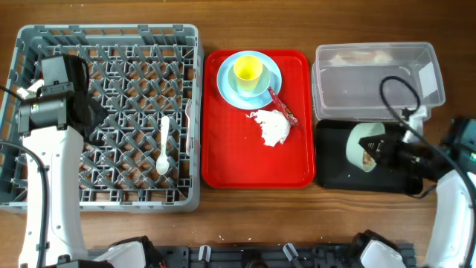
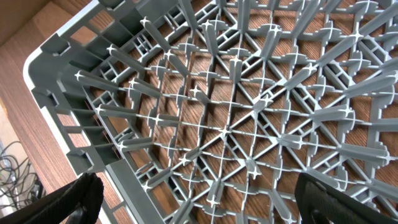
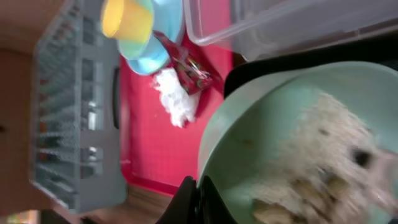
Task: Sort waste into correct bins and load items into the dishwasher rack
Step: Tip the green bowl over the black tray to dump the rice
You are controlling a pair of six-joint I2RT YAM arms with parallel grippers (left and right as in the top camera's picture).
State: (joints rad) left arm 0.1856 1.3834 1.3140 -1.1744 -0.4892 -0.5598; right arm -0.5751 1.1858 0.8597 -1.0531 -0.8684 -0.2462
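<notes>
Your L jaws hang wide over the rack (image 1: 111,31), frame left, spoon (image 1: 163,145) lying inside. Ctr: cup (image 1: 248,71) on plate (image 1: 227,83), wrapper (image 1: 282,106) & napkin (image 1: 273,128) on red tray (image 1: 223,171). Lower right: R jaws pinch the green bowl (image 1: 363,143) by its rim, tilted over black tray (image 1: 335,177).

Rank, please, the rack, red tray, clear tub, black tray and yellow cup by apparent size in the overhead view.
1. rack
2. red tray
3. clear tub and black tray, about alike; the tray is partly hidden
4. yellow cup
</notes>
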